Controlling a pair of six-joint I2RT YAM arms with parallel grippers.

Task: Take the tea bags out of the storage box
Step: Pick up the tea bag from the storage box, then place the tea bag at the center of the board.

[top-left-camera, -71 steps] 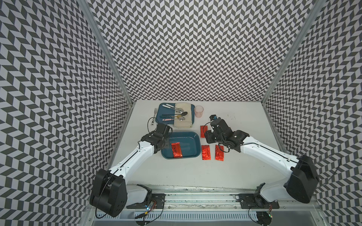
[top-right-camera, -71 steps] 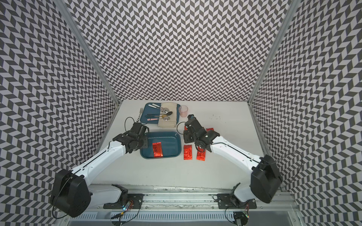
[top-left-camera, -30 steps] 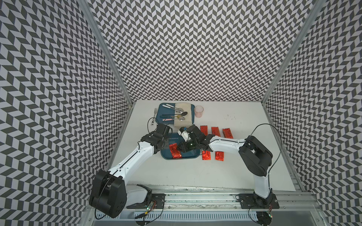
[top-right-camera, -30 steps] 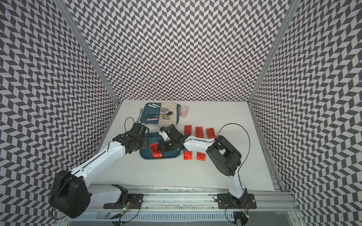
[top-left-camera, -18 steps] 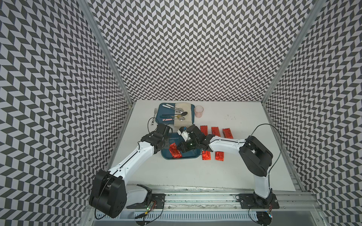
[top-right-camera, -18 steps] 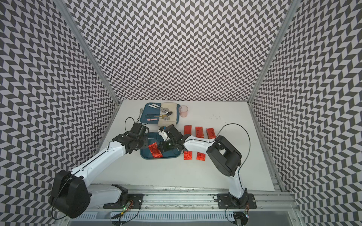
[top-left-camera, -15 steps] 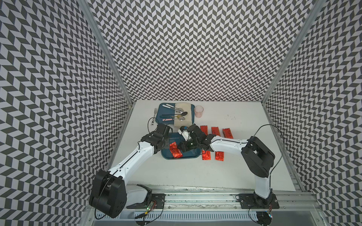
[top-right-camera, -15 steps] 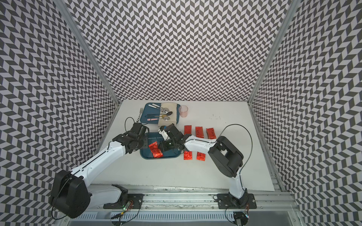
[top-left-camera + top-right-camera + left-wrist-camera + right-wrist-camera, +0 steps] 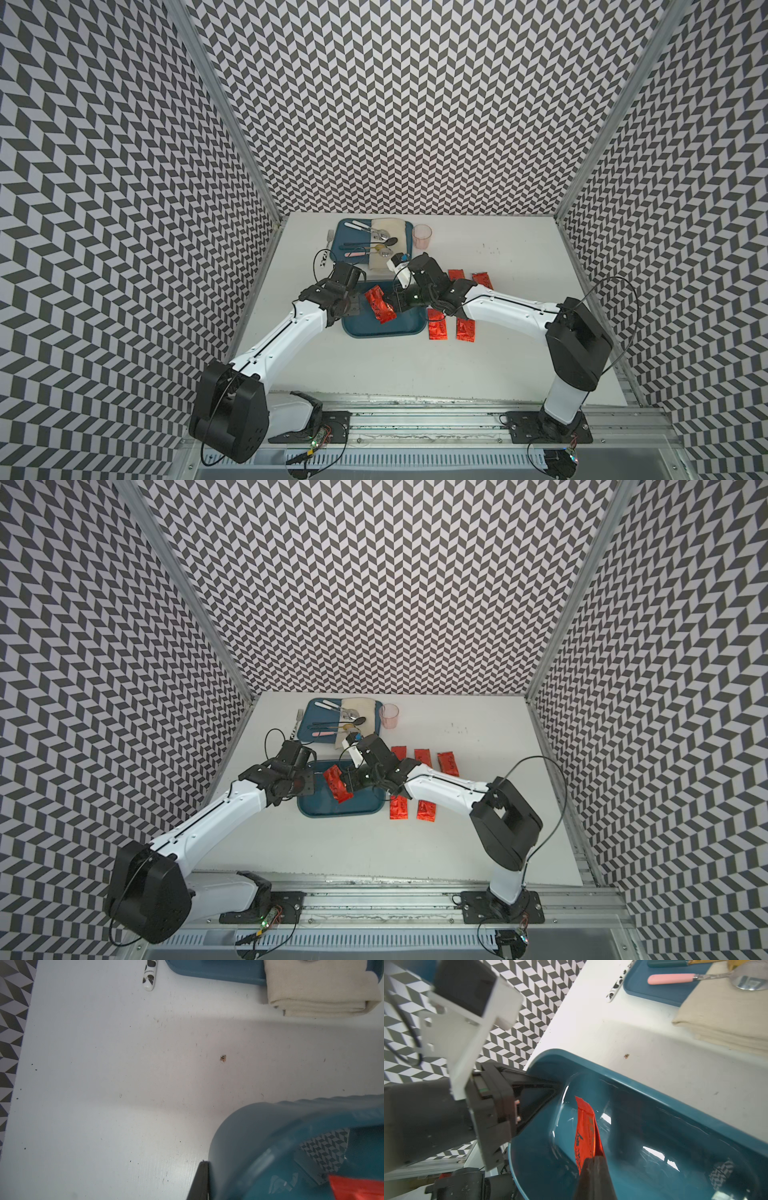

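Observation:
The teal storage box (image 9: 401, 329) (image 9: 357, 808) sits left of centre on the table. My right gripper (image 9: 396, 302) (image 9: 593, 1161) reaches into it, shut on one end of a red foil tea bag (image 9: 379, 306) (image 9: 337, 786) (image 9: 586, 1130), which hangs tilted above the box floor. My left gripper (image 9: 352, 302) (image 9: 306, 782) is shut on the box's left corner rim; its outer finger (image 9: 201, 1180) lies flat against the outer wall. Several more tea bags (image 9: 437, 331) (image 9: 448, 762) lie on the table to the right of the box.
A flat blue tray (image 9: 345, 232) with cutlery and a folded beige cloth (image 9: 320, 991) stands just behind the box. A pink cup (image 9: 422, 236) stands at the tray's right, and a fork (image 9: 330, 249) lies at its left. Patterned walls close in three sides.
My right arm swung from the table beside the box into the box, shut on the tea bag lying there and raised it off the floor. The left gripper stayed on the rim.

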